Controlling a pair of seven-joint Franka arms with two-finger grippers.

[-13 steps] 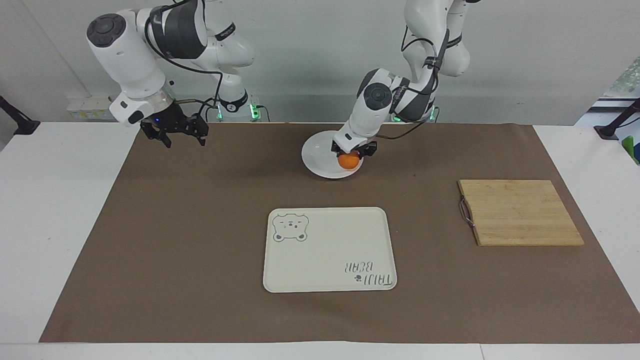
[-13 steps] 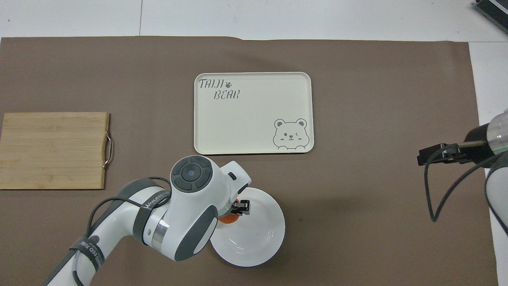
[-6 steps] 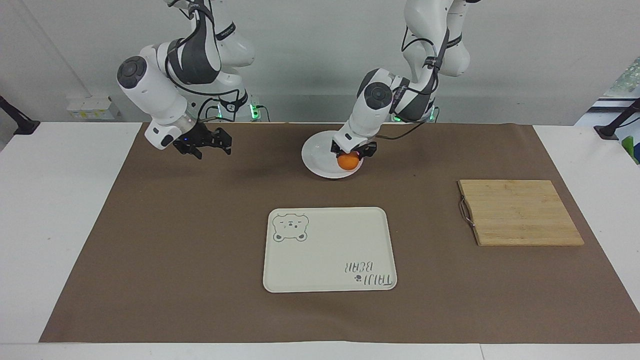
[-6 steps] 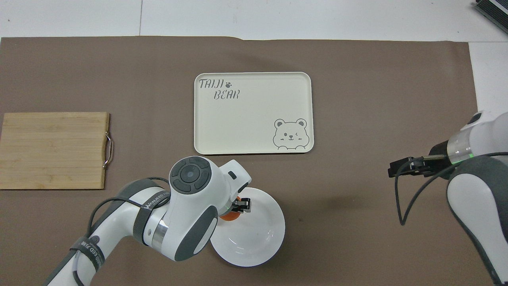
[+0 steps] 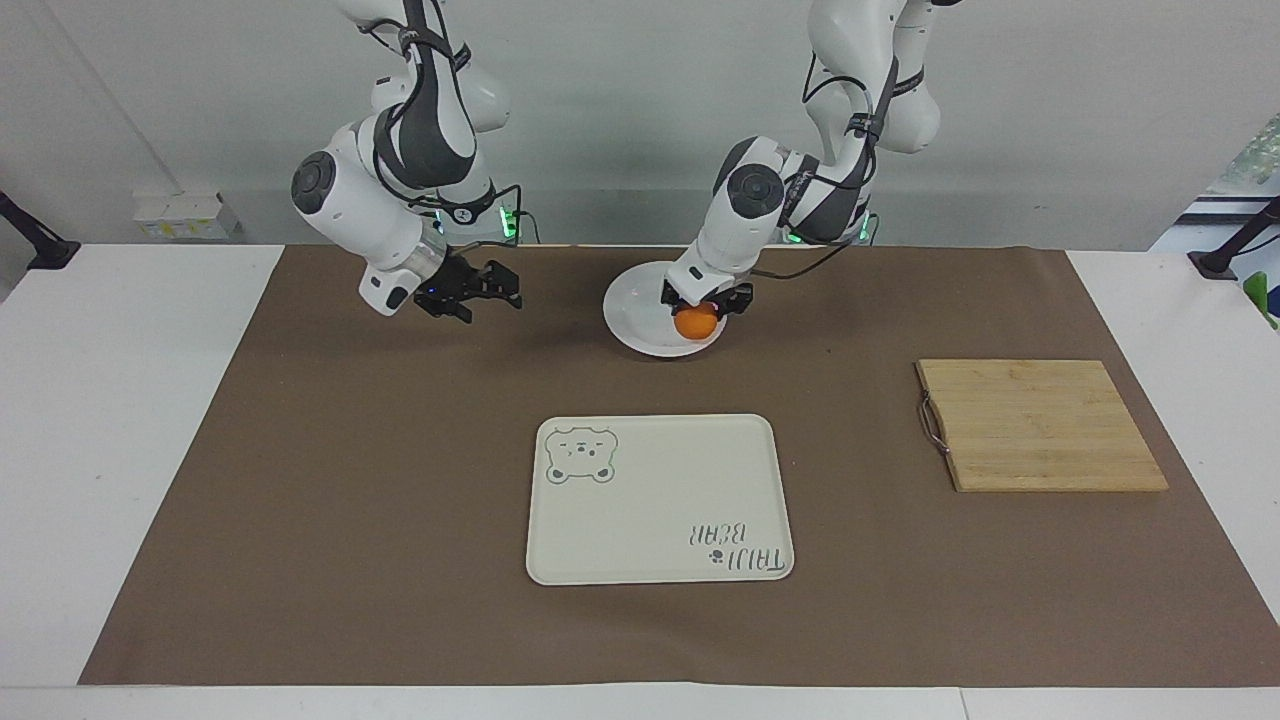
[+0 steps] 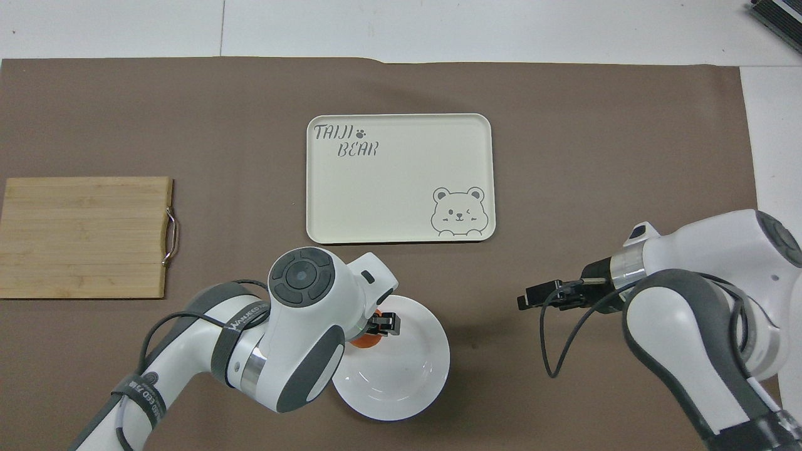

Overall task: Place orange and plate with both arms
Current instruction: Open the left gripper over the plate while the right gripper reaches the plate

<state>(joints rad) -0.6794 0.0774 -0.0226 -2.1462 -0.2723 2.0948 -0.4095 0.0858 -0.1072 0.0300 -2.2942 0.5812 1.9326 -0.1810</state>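
The orange (image 5: 697, 322) is low over or on the white plate (image 5: 635, 305), at the plate's edge farther from the robots. My left gripper (image 5: 705, 303) is down right on top of the orange. In the overhead view only a sliver of the orange (image 6: 361, 342) shows under the left gripper (image 6: 376, 332), on the plate (image 6: 401, 376). My right gripper (image 5: 490, 300) is open and empty, low over the brown mat beside the plate toward the right arm's end. It also shows in the overhead view (image 6: 525, 302).
A cream tray with a bear drawing (image 5: 660, 500) lies mid-table, farther from the robots than the plate. A wooden cutting board (image 5: 1040, 425) lies toward the left arm's end. A brown mat (image 5: 350, 500) covers the table.
My right arm has swung in from its end of the table toward the plate, lowering its gripper. The left gripper, orange and plate have stayed in place.
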